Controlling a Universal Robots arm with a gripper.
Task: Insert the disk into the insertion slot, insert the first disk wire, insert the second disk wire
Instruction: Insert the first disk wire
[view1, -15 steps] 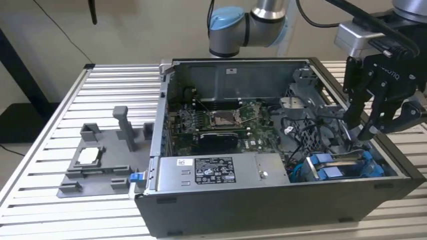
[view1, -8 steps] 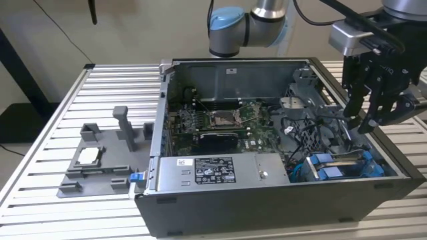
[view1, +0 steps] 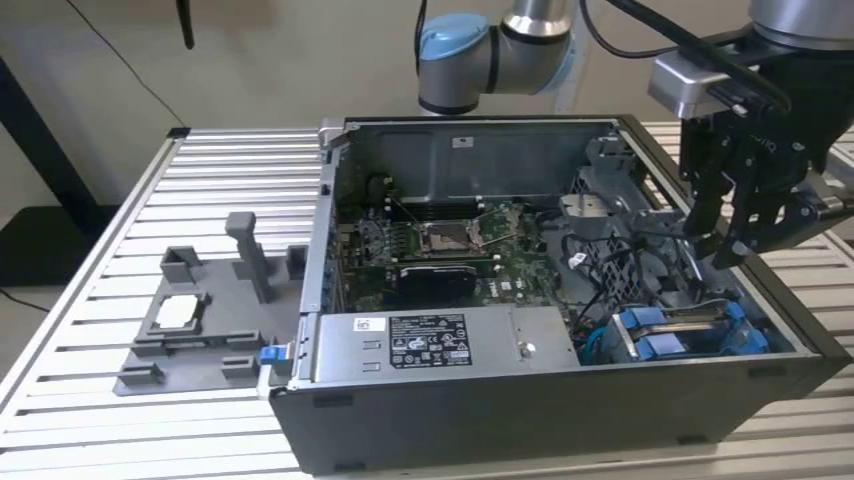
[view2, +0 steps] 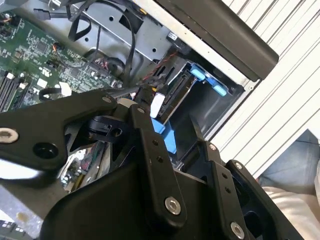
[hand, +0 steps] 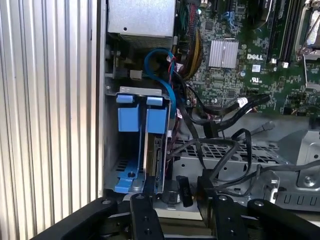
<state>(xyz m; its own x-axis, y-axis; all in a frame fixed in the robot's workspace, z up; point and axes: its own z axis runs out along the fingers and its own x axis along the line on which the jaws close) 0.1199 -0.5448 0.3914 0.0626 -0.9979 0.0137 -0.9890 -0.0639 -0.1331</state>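
My arm reaches down into the computer case; my gripper hangs near the insertion slot, fingers spread apart, holding nothing.

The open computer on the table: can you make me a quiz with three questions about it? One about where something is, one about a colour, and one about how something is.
1. Where does the gripper hang?
A) over the fixture tray
B) over the end of the computer case at the exterior view's right, near the drive cage
C) down on the table

2. What colour are the drive cage's plastic fittings?
A) red
B) yellow
C) blue

3. How is the computer case?
A) open, its motherboard showing
B) shut all round
C) lying upside down

Answers:
1 B, the exterior view shows it above that end of the case.
2 C, they are bright blue in the first wrist view.
3 A, the green board lies in plain sight.
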